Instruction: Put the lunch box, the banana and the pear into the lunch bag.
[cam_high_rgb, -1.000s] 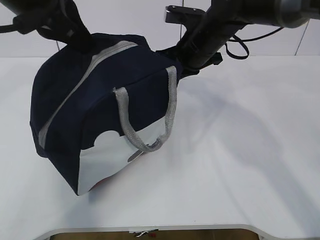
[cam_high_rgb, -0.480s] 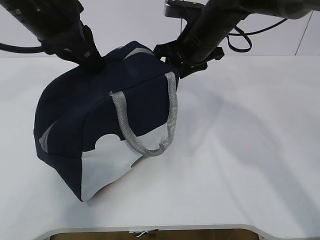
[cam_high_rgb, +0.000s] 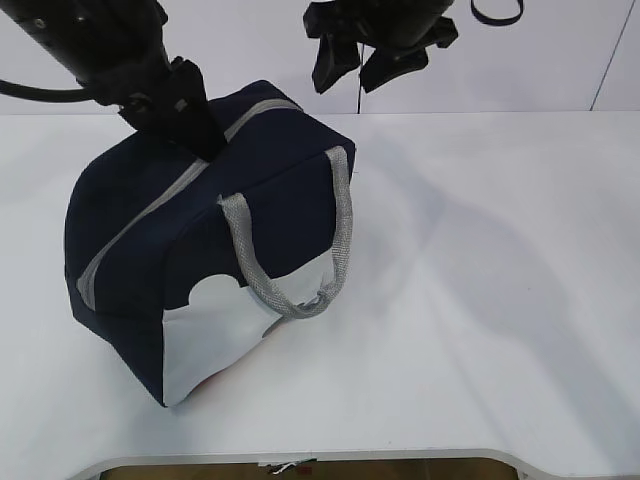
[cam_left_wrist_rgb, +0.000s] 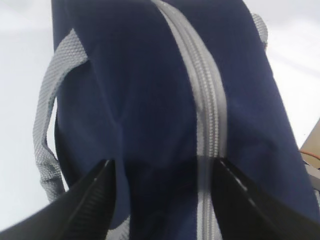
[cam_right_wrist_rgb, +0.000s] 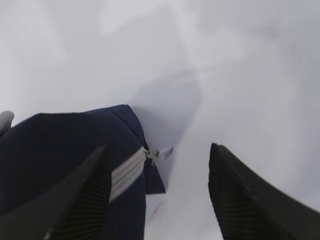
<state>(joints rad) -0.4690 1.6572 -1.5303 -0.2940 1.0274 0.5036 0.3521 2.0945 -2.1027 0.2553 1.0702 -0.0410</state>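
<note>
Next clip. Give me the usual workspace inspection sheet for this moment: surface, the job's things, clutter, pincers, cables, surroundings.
Surface: white table, bare to the right of the bag.
Job's things: navy lunch bag sits on the table's left half, grey zipper closed along the stretch in view, grey handle hanging over its white side panel. Lunch box, banana and pear: nothing seen.
Clutter: nothing seen.
Pincers: left pincer open, fingers straddling the bag's top over the zipper line, nothing held. Right pincer open above the bag's end near the zipper pull, empty.
Cables: black loop at the top edge, off the table.
Surroundings: pale wall behind the table.
</note>
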